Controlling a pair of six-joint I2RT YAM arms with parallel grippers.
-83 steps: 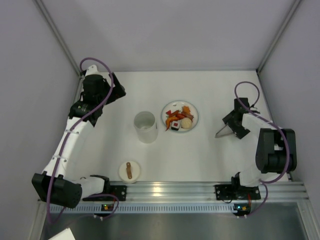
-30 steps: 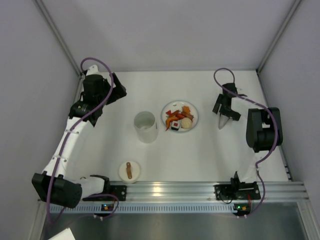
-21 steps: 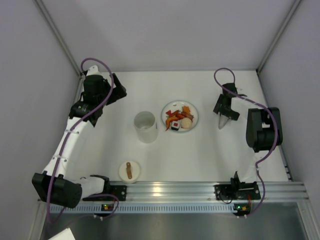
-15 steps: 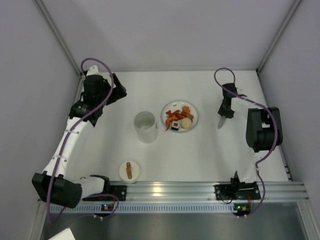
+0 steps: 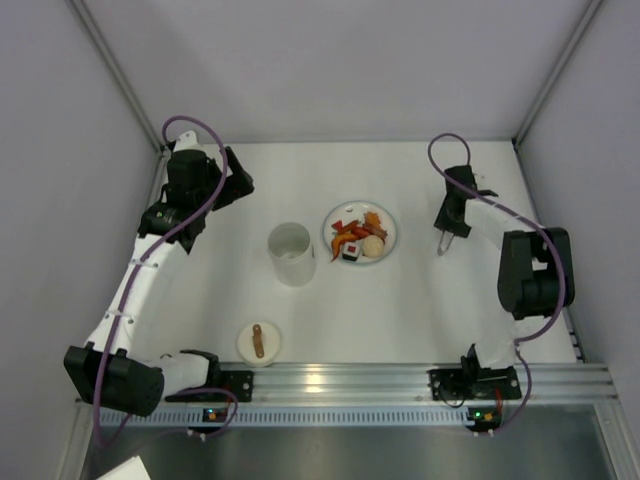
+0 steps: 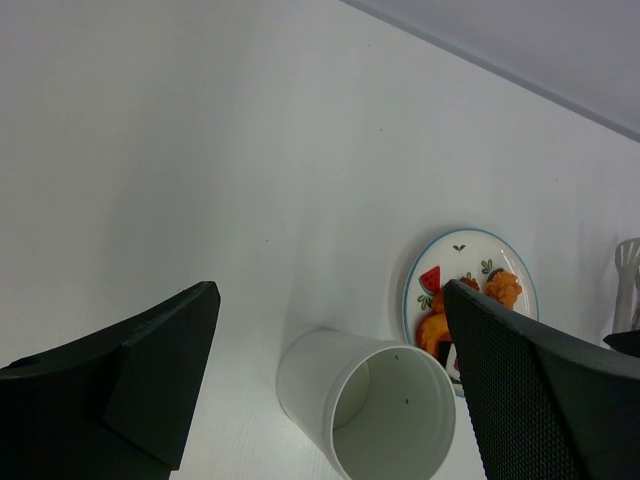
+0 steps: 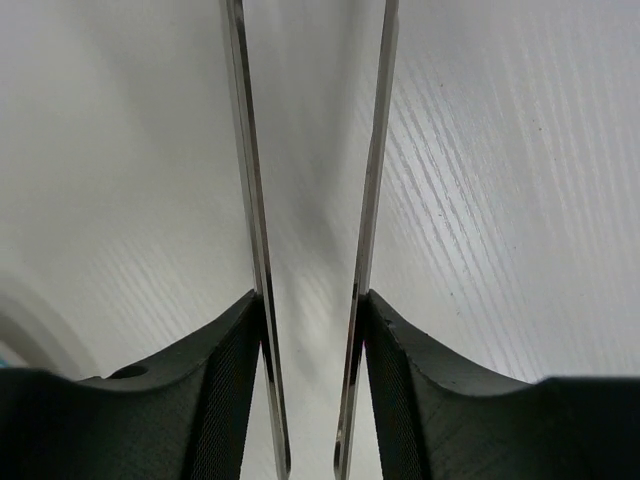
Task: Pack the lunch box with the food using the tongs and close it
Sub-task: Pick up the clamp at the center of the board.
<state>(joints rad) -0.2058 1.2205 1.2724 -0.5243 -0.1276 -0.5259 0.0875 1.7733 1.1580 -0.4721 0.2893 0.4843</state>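
Note:
The lunch box (image 5: 291,253), a white open cup, stands mid-table; from the left wrist I look into it (image 6: 365,410). Its lid (image 5: 259,342) with the brown strap lies near the front rail. The food (image 5: 355,238) is piled on a plate (image 5: 393,238), with orange pieces (image 6: 500,288) showing. My right gripper (image 5: 452,215) is shut on the tongs (image 5: 440,242), right of the plate. The two silver arms (image 7: 245,150) run straight up from between my fingers (image 7: 200,390), spread in a V. My left gripper (image 6: 330,298) hangs open at the back left, holding nothing.
The plate's rim (image 6: 415,280) has a watermelon print. Grey walls close the table on three sides, and an aluminium rail (image 5: 340,380) carrying both arm bases runs along the near edge.
The right arm carried the tongs back and to the left, turning them, and its jaws closed further, pressing the V narrower. The left arm has not moved.

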